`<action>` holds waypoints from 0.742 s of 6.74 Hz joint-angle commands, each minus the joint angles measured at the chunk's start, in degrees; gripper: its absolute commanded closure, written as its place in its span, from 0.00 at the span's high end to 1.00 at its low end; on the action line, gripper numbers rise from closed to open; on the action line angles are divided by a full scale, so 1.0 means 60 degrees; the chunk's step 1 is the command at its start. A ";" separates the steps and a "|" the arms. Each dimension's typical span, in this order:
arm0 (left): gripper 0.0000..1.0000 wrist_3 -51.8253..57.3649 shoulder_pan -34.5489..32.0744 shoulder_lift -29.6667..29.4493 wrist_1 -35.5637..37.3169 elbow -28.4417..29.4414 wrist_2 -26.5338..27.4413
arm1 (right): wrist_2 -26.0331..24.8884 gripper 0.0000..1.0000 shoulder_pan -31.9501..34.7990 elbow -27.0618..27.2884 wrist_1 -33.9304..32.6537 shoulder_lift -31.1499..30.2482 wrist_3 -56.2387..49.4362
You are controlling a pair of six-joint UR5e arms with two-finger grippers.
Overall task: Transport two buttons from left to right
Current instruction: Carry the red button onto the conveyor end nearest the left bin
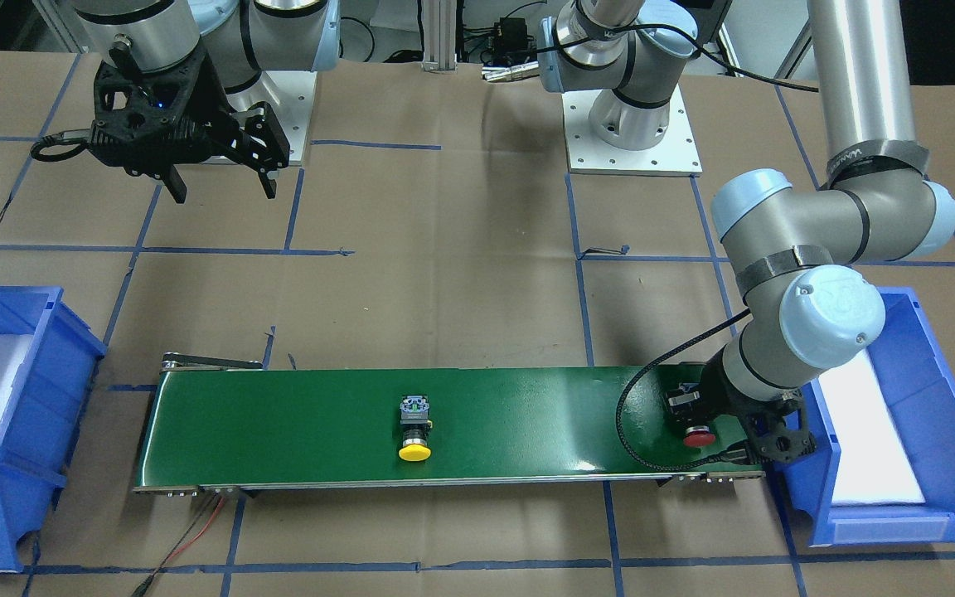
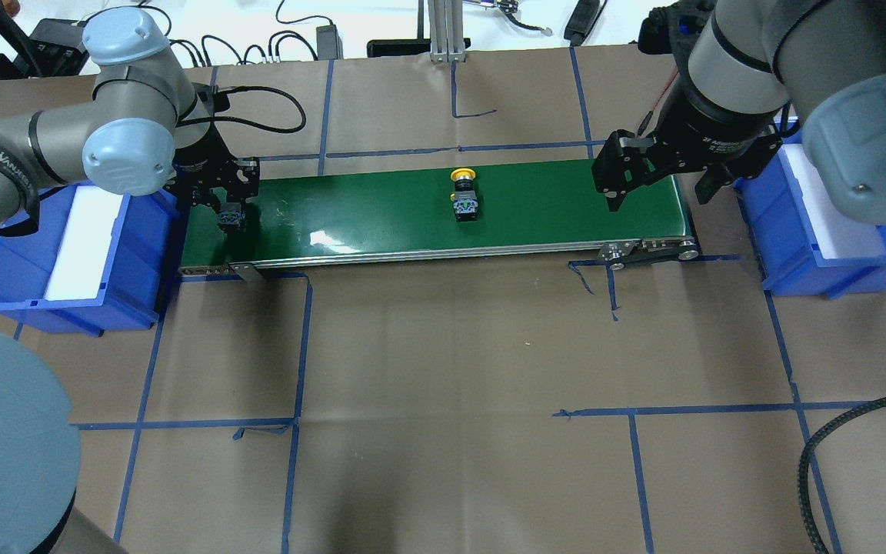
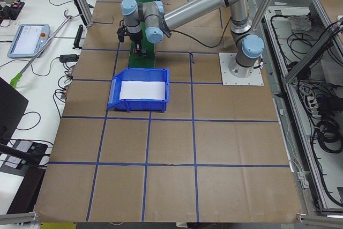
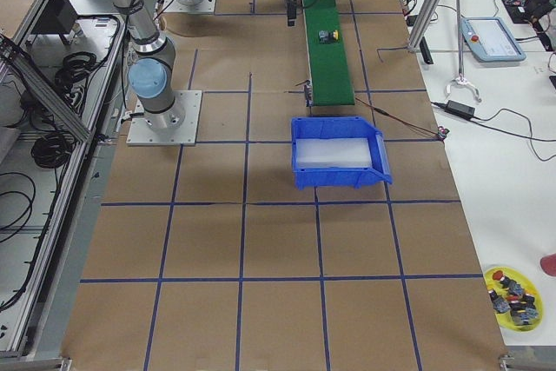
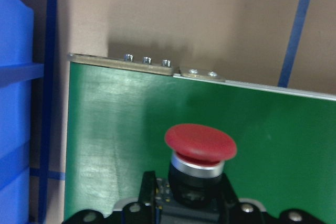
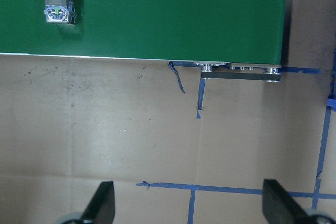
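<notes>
Setting the red button [image 5: 200, 142] down at the left end of the green conveyor belt [image 2: 374, 215] looks like the step in hand. The left gripper [image 2: 231, 215] is low over that end, just beside the blue bin [image 2: 135, 254] on the robot's left. In its wrist view the jaws appear clamped on the button's black body, with the red cap pointing out ahead of them across the belt. The belt seems to be what carries each part across, which would explain why the button goes at this end and not straight into the far bin. The yellow button [image 2: 464, 196] lies on its side near the middle of the belt, with its cap toward the far edge and its grey-green rear block toward the robot. It is well apart from both grippers. The right gripper [image 2: 658, 200] hangs above the bare table on the robot's side of the belt's right end with its fingers [image 6: 105, 205] spread wide and nothing between them, probably waiting to pick up whatever arrives. The other blue bin [image 2: 797, 254] stands just past that end and is the likely drop point. From the right gripper, the yellow button sits further up the belt toward the left arm, and neither button has reached the right side yet.
</notes>
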 commanded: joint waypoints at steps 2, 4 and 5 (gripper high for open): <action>0.44 -0.0018 0.0015 0.0032 0.0221 -0.0115 0.0001 | 0.0015 1.00 0.0000 0.0061 -0.0624 0.0037 0.0044; 0.99 0.0040 0.0015 0.0032 0.0207 0.0073 -0.0043 | 0.0029 1.00 0.0000 0.0076 -0.1376 0.0429 0.0059; 0.99 0.0041 0.0030 0.0191 0.0192 0.0205 -0.0043 | -0.0072 1.00 0.0015 0.0076 -0.2015 0.0940 0.0044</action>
